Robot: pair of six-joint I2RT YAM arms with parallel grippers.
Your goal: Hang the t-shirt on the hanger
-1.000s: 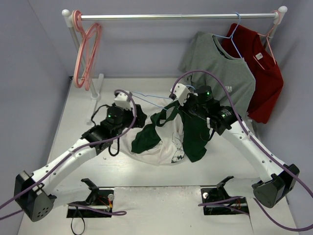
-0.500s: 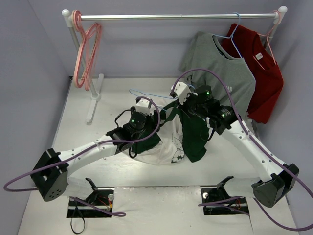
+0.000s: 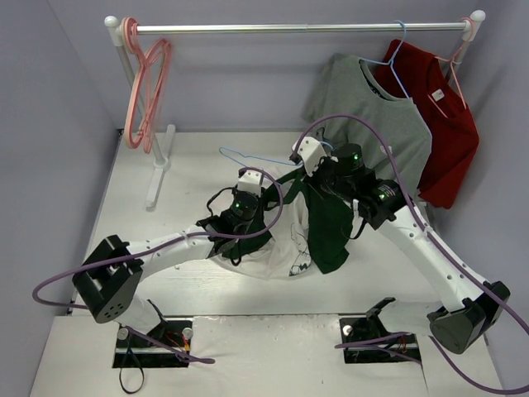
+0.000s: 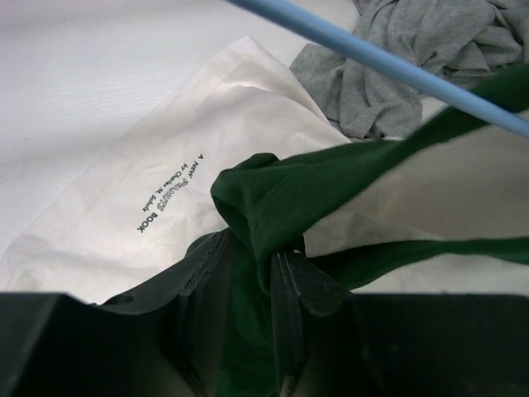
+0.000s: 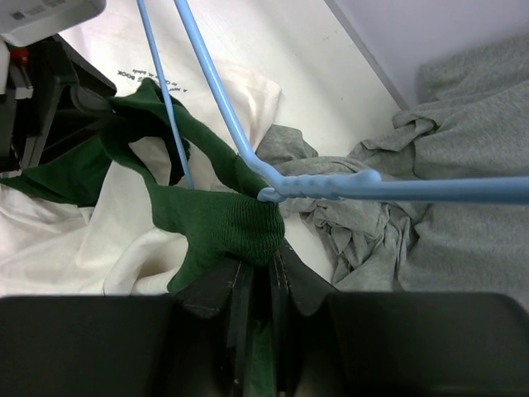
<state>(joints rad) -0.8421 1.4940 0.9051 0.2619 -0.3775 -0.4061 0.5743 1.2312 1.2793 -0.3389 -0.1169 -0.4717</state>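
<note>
Lying bunched mid-surface (image 3: 132, 207), t-shirt (image 3: 285, 248) sits between both arms, off-white body down, green parts held up. Left claw (image 4: 263, 269) clenched on dark green fold; lettering print clearest in left wrist view. Right claw (image 5: 258, 265) clenched on ribbed green collar, plain only from right wrist. Hanger (image 3: 248, 157) tilted over t-shirt; right wrist view shows its arms crossing collar. Grey t-shirt (image 3: 372, 116) hem bunched just beside. Top view alone shows red t-shirt (image 3: 446, 124), pink hangers (image 3: 147, 91) on rail (image 3: 289, 28).
</note>
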